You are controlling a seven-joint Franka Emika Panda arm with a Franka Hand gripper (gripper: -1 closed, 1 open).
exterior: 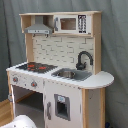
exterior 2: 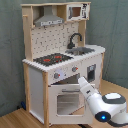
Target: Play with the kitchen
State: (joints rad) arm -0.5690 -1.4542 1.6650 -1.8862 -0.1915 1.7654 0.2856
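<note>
While the arm fronts the kitchen, its hand's state cannot be told.

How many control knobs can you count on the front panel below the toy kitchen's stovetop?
2. In the second exterior view, one knob sits below the stovetop toward the second exterior view's left, the other knob further right, nearer the sink. No others show.
</note>
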